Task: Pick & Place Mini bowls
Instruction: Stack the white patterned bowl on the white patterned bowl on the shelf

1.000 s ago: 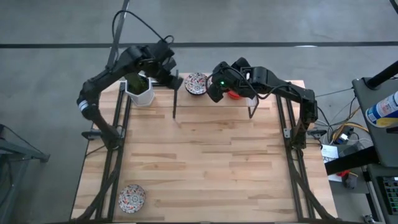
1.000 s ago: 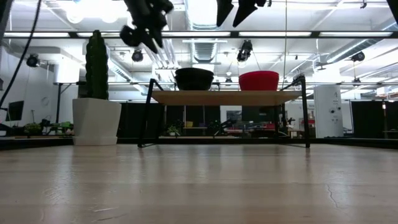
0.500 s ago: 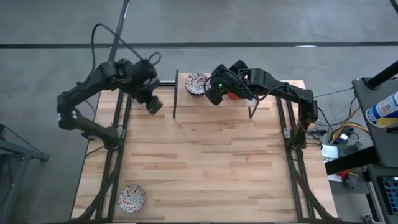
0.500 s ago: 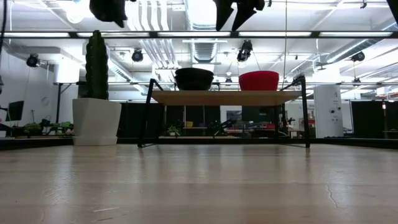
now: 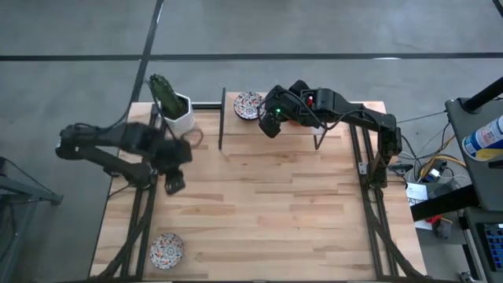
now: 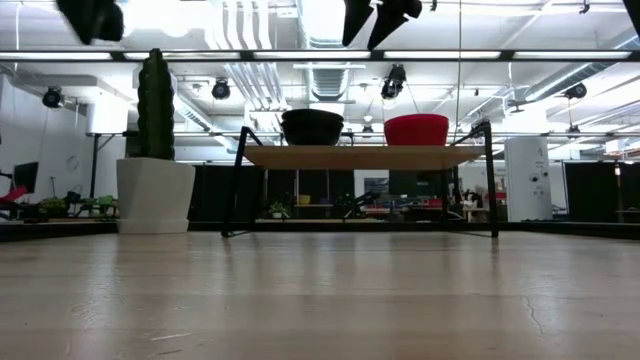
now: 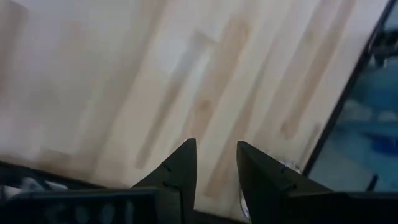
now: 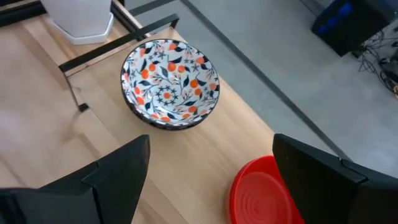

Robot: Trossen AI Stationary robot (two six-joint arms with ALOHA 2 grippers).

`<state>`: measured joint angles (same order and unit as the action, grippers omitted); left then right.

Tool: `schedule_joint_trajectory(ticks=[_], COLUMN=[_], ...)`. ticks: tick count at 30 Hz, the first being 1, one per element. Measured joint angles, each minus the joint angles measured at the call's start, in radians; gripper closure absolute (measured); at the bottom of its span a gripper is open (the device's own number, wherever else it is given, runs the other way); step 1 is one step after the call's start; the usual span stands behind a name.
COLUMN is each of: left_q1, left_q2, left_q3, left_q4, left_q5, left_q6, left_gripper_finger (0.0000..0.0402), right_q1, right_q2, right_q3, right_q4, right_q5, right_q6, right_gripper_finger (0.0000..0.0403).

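One floral mini bowl [image 5: 248, 104] and one red mini bowl [image 5: 297, 119] stand on a low raised shelf [image 5: 244, 112] at the table's far edge; they also show in the right wrist view, floral [image 8: 170, 83] and red [image 8: 264, 193]. A second floral bowl [image 5: 167, 249] sits on the table's near left corner. My right gripper [image 8: 211, 142] hovers open above the shelf, between the two bowls, touching neither. My left gripper [image 5: 174, 182] is open by a narrow gap [image 7: 214, 163] above bare table at the left side. The other bowls are out of view.
A white hexagonal pot with a cactus [image 5: 177, 112] stands at the far left, beside the shelf's left end. The shelf rests on thin black legs [image 6: 238, 180]. Bare wooden table [image 5: 267, 204] spreads across the middle and the near right.
My left arm has swung away from the cactus pot and the shelf's left end, toward the table's left and near edges, and now hangs over the left side of the table. My right gripper has stayed above the shelf. No bowl has moved.
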<state>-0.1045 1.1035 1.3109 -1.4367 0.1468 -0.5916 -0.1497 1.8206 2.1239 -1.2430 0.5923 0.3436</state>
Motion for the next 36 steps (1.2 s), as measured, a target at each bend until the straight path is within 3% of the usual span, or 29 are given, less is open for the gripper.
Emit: schedule_joint_trajectory(ticks=[12,18,26,36], left_q1=[-0.396,-0.566,-0.690,-0.717], left_q2=[0.006,0.025,0.066,0.095], left_q3=[-0.182,-0.243,-0.365,-0.454], left_q4=[0.177,0.303,0.553,0.572], left_q5=[0.112,0.116,0.112,0.111], left_q6=[-0.256,-0.375,-0.488,-0.506], left_gripper_finger=[0.0294,0.0294,0.0294,0.0294], right_q1=[0.009,0.010,0.010,0.013], right_q2=[0.000,0.000,0.000,0.000], right_q3=[0.000,0.000,0.000,0.000], right_q4=[-0.001,-0.001,-0.001,-0.002], right_q5=[-0.067,-0.077,-0.077,-0.077], right_q6=[-0.001,0.003,0.004,0.004], right_gripper_finger=[0.0066,0.0069,0.0065,0.0067])
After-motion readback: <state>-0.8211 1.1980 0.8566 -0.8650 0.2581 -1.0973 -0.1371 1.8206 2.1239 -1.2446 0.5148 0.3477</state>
